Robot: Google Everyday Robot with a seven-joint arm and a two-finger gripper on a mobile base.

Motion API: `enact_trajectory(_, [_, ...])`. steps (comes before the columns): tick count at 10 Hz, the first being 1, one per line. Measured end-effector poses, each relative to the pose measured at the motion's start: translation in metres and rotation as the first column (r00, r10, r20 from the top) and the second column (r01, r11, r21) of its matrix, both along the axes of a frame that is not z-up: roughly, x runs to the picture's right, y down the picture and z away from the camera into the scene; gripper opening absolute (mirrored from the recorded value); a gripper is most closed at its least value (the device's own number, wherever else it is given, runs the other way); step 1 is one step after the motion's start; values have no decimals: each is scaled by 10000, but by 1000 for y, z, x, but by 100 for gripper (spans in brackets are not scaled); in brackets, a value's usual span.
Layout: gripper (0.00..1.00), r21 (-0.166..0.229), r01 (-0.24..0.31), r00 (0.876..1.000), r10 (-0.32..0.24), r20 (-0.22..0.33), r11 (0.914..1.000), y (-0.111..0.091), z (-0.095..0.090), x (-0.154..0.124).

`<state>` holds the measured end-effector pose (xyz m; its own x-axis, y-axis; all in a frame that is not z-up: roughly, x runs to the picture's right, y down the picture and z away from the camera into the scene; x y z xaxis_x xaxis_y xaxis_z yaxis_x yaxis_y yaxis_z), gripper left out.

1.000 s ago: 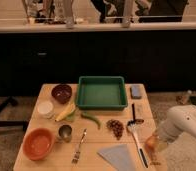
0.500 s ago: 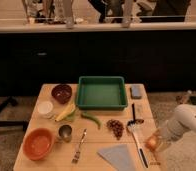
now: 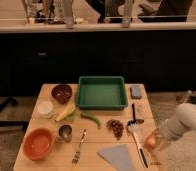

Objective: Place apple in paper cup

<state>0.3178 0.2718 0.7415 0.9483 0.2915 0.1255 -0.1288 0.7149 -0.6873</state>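
The apple (image 3: 150, 142), small and yellow-orange, sits by the fingers of my gripper (image 3: 152, 143) at the table's right front edge, on the tabletop. The white arm (image 3: 187, 125) comes in from the right. The gripper is shut beside the apple. The white paper cup (image 3: 45, 108) stands far off on the left side of the table, in front of a dark red bowl (image 3: 61, 93).
On the wooden table (image 3: 98, 140) are a green tray (image 3: 101, 92), a banana (image 3: 66, 112), a green chili (image 3: 91, 119), a metal cup (image 3: 65, 132), an orange bowl (image 3: 38, 143), a fork (image 3: 79, 146), a grey napkin (image 3: 120, 156), utensils (image 3: 136, 132) and a blue sponge (image 3: 136, 91).
The gripper by the apple has moved slightly up at the table's right front corner. Nothing else on the table has moved.
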Motion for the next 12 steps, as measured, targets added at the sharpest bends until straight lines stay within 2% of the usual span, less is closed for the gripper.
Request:
enact_trajectory(7, [0,761,505,9984,-523,211,9958,-25,-27,-24])
enact_trajectory(12, [0,779,521,9983,-540,224,9956,-26,-27,-25])
